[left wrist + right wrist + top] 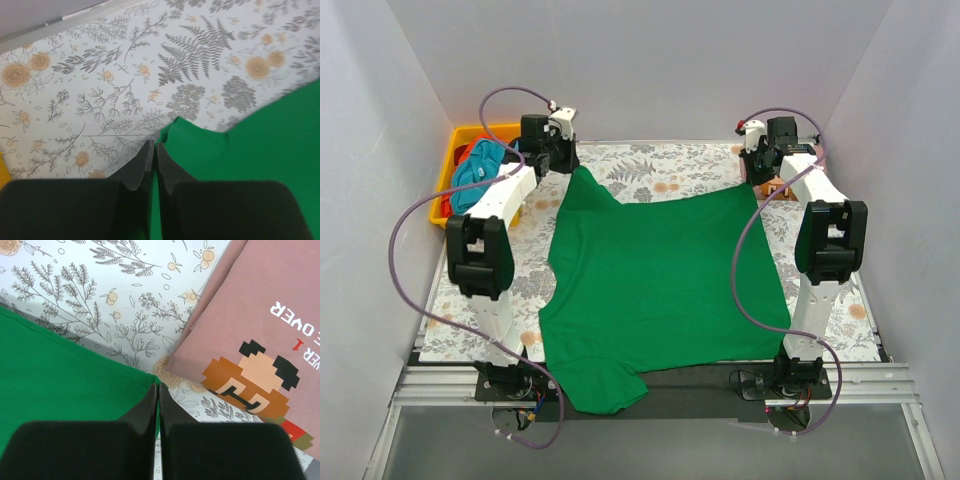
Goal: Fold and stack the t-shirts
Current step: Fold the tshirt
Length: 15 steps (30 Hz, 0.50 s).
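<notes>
Plain green t-shirt [660, 290]; pink pixel-print t-shirt [240, 315]; floral table cover [650, 165]; yellow bin [470, 131]

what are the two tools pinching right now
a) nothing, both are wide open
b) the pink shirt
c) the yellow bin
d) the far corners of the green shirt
d: the wrist views show the left tool and the right tool each shut on a far corner of the green shirt, while the pink shirt lies untouched beside the right corner.
</notes>
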Motion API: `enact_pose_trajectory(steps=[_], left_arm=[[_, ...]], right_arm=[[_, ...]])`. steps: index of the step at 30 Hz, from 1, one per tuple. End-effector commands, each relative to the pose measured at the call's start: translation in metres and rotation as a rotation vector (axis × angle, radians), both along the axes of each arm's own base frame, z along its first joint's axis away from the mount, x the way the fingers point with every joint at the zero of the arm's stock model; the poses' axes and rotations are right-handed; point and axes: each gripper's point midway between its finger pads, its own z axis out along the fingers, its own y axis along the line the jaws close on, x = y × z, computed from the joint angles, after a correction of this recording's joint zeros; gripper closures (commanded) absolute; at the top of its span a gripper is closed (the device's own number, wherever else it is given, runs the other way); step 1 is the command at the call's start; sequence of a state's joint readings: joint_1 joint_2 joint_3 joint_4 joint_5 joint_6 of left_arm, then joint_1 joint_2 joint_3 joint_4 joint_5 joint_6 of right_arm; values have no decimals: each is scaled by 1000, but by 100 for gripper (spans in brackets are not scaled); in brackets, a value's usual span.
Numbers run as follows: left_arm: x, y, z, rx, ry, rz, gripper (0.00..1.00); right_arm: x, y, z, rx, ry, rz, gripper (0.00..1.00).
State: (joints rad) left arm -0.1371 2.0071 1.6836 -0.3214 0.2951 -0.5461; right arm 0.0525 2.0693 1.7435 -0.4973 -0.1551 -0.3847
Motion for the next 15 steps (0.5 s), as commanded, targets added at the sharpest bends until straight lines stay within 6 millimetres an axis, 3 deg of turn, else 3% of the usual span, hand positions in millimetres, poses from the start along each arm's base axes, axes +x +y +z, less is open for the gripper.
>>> enact_pose_trajectory(steps=[1,2,3,4,6,7,10,11,15], left_arm=[[-38,-7,51,-31,-83,-71,100],[-47,-8,54,-36,-84,-78,100],[-62,-9,42,-44,-51,-100,100],[-74,-9,63,-51,-90,-109,100],[-95,-7,59,-51,-74,-118,100],[-106,-7,73,-53,-102,-126,100],[-131,-4,74,-43,-89,-140,100],[-142,-3,88,-46,-120,-151,100],[-188,-8,91,-63,-78,-215,100]], right_arm=[[-4,-2,36,24,-79,25,99],[-7,-3,36,26,-78,26,99],[-11,-4,41,32,-83,30,99],[-14,-4,42,31,-83,36,99],[-23,-5,47,39,-85,44,99],[-26,-5,48,40,-84,48,99],[-42,-4,55,52,-82,71,99],[-46,-5,55,54,-79,75,99],[-69,-2,62,54,-87,111,99]])
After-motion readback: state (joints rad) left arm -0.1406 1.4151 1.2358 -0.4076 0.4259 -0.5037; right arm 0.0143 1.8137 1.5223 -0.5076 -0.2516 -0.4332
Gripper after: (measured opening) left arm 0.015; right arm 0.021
